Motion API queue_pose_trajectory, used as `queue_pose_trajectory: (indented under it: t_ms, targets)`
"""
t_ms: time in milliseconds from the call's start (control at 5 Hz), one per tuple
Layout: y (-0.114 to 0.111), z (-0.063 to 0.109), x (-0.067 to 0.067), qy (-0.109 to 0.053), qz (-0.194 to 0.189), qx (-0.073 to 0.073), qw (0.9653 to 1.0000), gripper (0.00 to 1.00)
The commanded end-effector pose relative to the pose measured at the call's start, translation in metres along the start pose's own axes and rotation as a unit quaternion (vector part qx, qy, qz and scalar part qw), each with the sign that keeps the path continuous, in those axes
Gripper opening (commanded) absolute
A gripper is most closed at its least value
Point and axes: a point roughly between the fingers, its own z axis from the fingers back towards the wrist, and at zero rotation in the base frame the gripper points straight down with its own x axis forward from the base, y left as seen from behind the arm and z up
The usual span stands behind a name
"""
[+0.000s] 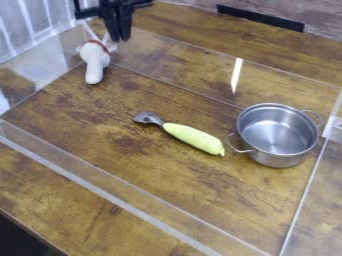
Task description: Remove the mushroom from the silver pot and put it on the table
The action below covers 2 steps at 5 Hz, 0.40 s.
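On the table (160,185), brown and wide, at right side, the silver pot (277,136), with no mushroom in it. Next, the gripper (111,42), blurred; impossible to tell if open, closed or gripping. Near it, the mushroom (94,73), lying on the wood: probably light, firm, little slippery; best to take gently by the stem.
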Motion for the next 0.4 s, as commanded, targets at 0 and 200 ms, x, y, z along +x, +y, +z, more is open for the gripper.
queue_pose_trajectory:
  t_ms: [0,200]
  targets:
    - [0.0136,0.0026,0.0163,-0.026,0.037,-0.011,0.9989,1.00]
    - [0.0153,-0.0025,0.0229,-0.025,0.071,-0.005,0.9971,1.00]
